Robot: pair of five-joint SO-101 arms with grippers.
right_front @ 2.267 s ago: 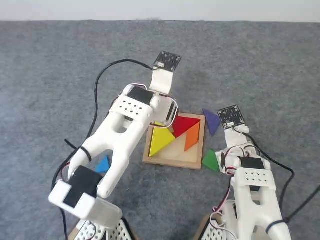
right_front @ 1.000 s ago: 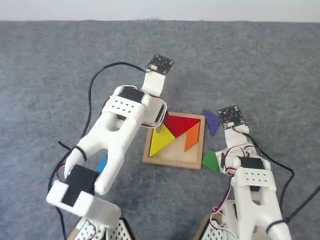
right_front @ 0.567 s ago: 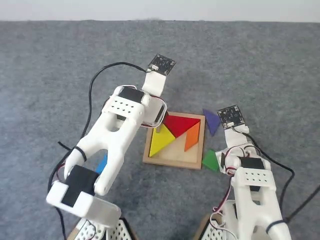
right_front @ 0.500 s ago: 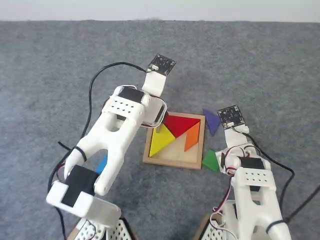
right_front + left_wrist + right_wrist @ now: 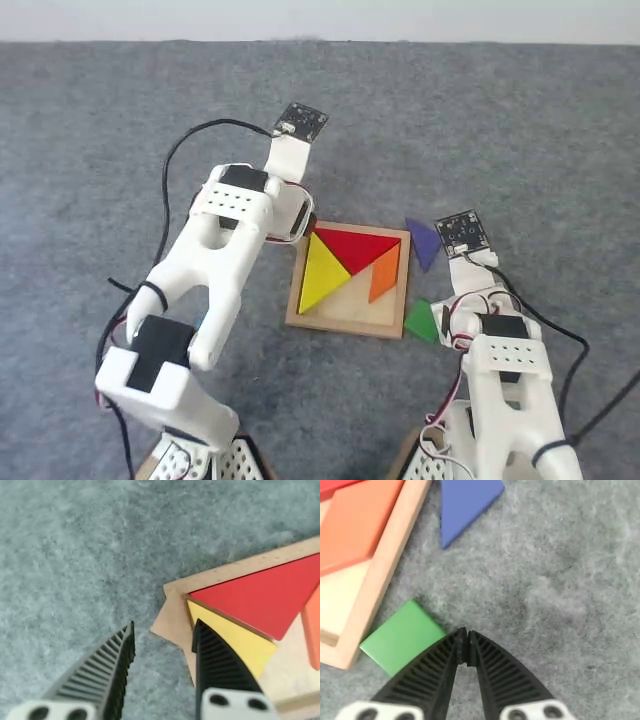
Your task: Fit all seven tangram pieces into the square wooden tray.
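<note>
Currently left fingers [image 5: 215, 665] partly open astride tray [image 5: 172, 622] corner; right fingers [image 5: 490, 665] pressed together beside green piece [image 5: 402, 642].

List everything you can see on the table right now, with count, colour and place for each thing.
wooden tray: one, light wood, mid-table on the carpet
carpet: one, grey, covers the table
red triangle: one, red, in the tray along its far side
yellow triangle: one, yellow, in the tray along its left side, next to the red one
orange piece: one, orange, in the tray by its right side
blue-violet triangle: one, on the carpet right of the tray
green square: one, green, on the carpet by the tray's near right corner
left tool: one, black fingers, open, astride a tray corner
right tool: one, black fingers, shut, over the carpet beside the green square
</note>
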